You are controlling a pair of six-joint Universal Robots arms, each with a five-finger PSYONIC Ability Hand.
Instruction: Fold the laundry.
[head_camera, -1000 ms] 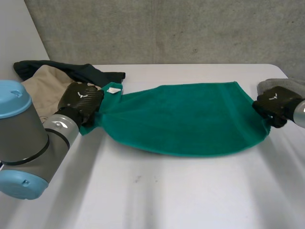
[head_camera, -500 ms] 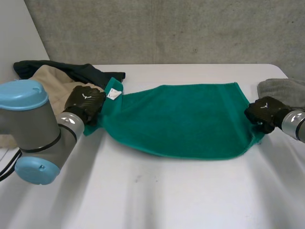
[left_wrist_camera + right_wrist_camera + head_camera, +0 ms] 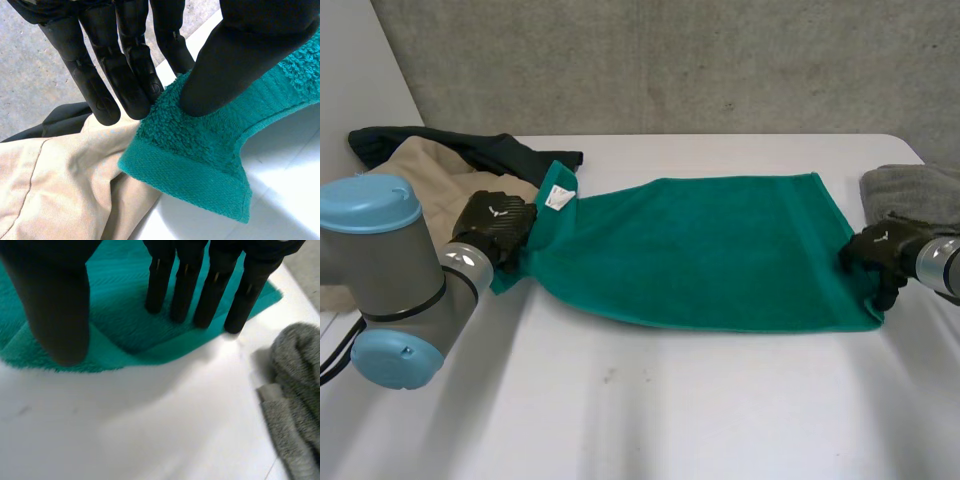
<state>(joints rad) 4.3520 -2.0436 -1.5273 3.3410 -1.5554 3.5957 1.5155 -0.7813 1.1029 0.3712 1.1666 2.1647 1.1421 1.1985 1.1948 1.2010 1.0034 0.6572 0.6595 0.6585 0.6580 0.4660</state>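
at the green towel's (image 3: 710, 250) ends, beige garment (image 3: 420, 172), grey cloth (image 3: 915, 190)

The light is bright, soft and even, falling from above. The white counter (image 3: 650, 420) reads pale in the head view, where the green terry towel (image 3: 700, 250) lays a narrow, soft-edged shadow along its near hem. In the left wrist view the counter glares almost pure white beside the towel's raised corner, with a faint shadow beneath it. The grey concrete wall (image 3: 670, 60) is evenly lit, without hot spots. In the right wrist view a grey knitted cloth (image 3: 295, 390) throws a dim, diffuse shadow just beside itself.
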